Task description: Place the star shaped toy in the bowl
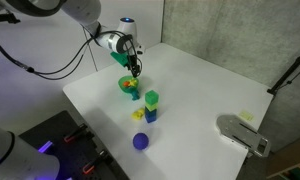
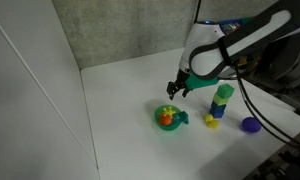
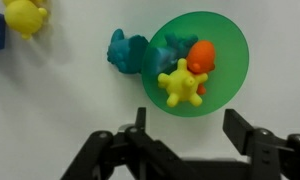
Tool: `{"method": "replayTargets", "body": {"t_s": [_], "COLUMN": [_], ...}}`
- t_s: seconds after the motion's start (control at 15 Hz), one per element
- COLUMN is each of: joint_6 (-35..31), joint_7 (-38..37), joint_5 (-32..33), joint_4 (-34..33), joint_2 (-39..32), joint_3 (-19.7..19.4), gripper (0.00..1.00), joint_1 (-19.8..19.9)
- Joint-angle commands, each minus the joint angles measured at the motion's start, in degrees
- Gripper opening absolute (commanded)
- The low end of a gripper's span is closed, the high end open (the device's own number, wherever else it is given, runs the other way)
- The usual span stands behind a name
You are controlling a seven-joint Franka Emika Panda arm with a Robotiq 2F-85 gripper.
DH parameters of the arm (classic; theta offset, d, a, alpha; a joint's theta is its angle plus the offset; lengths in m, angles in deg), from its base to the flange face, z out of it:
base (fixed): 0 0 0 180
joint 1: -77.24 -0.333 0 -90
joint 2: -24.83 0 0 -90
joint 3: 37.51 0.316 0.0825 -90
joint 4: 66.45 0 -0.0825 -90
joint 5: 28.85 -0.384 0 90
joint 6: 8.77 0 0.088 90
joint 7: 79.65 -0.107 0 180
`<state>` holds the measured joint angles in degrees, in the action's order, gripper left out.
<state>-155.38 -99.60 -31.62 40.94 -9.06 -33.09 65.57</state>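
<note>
Nearest the lens, the end effector (image 3: pixel 185 135) is seen released, jaws spread and nothing held. The star shaped toy (image 3: pixel 180 83) is found inside the bowl (image 3: pixel 230 45), directly beyond the gap between the jaws (beside an orange toy (image 3: pixel 200 55)). Placement is judged done; only a straight lift clear is called for.

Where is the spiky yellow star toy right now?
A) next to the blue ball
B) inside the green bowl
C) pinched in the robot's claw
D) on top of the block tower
B: in the wrist view the star shaped toy lies inside the green bowl, beside an orange toy, while the end effector hangs open and empty above.
</note>
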Motion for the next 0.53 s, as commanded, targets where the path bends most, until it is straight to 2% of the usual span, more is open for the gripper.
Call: {"method": "replayTargets", "body": {"t_s": [0.0, 0.47], "joint_6": [1.75, 6.36], "joint_7": [1.61, 1.02], "joint_5": [-2.32, -0.46], "joint_4": [6.42, 15.68], "joint_2": [7.82, 21.47], "joint_3": [-0.3, -3.75], "gripper": [1.0, 1.0], "joint_1": [1.97, 5.08]}}
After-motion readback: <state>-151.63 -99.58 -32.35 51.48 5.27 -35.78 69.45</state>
